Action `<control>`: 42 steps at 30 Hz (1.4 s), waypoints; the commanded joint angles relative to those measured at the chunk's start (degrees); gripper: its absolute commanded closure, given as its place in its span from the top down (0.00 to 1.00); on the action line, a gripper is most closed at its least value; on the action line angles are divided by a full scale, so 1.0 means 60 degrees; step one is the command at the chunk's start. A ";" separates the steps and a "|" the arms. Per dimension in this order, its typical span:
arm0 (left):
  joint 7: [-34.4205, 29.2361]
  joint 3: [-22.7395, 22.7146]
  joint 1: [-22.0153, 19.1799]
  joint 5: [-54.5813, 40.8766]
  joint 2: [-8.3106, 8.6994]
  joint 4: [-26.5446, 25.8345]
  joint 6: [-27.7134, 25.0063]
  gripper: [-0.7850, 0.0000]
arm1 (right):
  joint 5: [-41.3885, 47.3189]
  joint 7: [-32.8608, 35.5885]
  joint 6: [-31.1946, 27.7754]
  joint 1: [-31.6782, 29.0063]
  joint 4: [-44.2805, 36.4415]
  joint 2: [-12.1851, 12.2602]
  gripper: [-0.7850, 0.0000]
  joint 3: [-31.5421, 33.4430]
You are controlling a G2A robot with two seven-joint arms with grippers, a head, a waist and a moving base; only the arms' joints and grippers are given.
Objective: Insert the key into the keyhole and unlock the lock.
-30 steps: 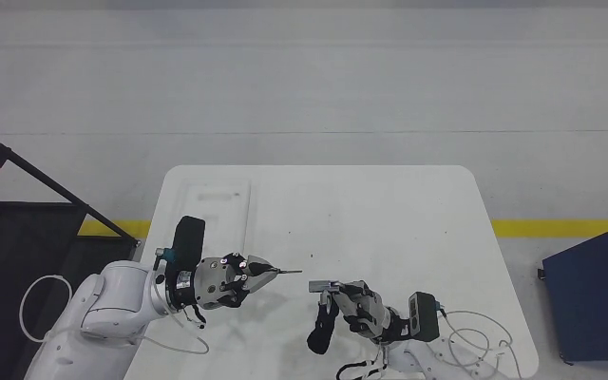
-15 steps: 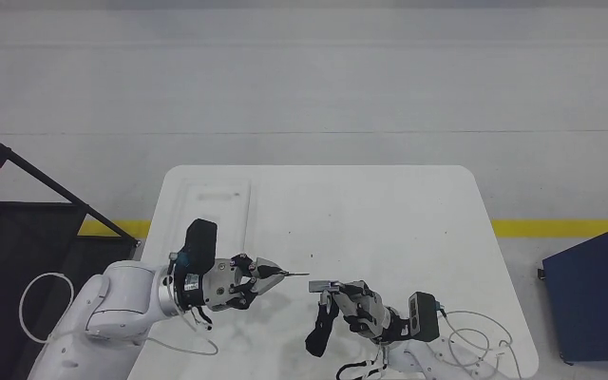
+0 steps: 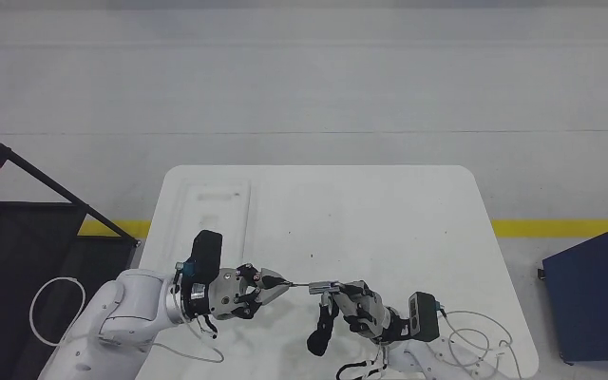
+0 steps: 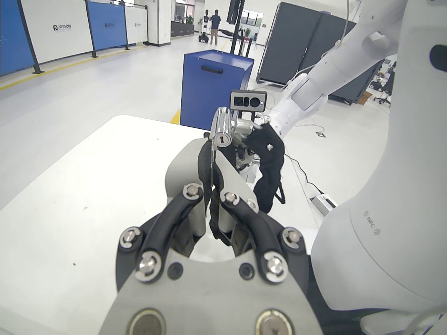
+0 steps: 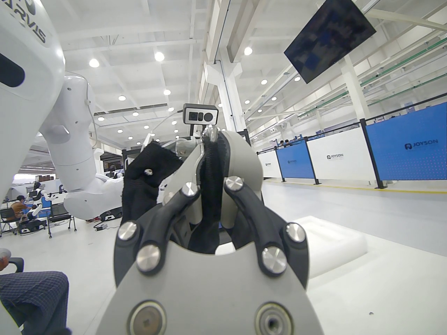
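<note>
My right gripper (image 3: 334, 291) is shut on the silver lock (image 3: 321, 285) and holds it above the table's near edge. The lock's round keyhole (image 4: 220, 138) faces the left arm. In my left gripper (image 3: 270, 282) is the thin key (image 3: 296, 284), pinched between shut fingers and pointing at the lock. In the left wrist view the key (image 4: 212, 156) rises from the left gripper (image 4: 210, 172), and its tip sits at the lock (image 4: 223, 128) face just beside the keyhole, whose slot still shows. In the right wrist view the right gripper (image 5: 209, 148) grips the lock (image 5: 210, 133) between black pads.
The white table (image 3: 399, 218) carries a white foam tray (image 3: 220, 204) at its far left. A black strap (image 3: 319, 334) hangs from the right gripper. A blue cabinet (image 3: 578, 294) stands off the table's right side.
The left gripper has moved right with the key, closing the gap until the key tip meets the lock. The right gripper and lock have stayed in place.
</note>
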 commanded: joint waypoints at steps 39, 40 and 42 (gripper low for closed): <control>0.5096 0.1326 -0.0253 0.2728 0.0812 0.0541 0.0000 0.00 | -0.0256 0.0058 -0.0046 -0.1069 -0.0609 0.0041 0.00 0.1276; 0.5056 0.1444 -0.0324 0.2740 0.0829 0.0602 0.0000 0.00 | -0.0256 0.0058 -0.0046 -0.1069 -0.0609 0.0041 0.00 0.1276; 0.4854 0.1651 -0.0468 0.2722 0.0869 0.0744 0.0000 0.00 | -0.0256 0.0058 -0.0046 -0.1069 -0.0609 0.0041 0.00 0.1276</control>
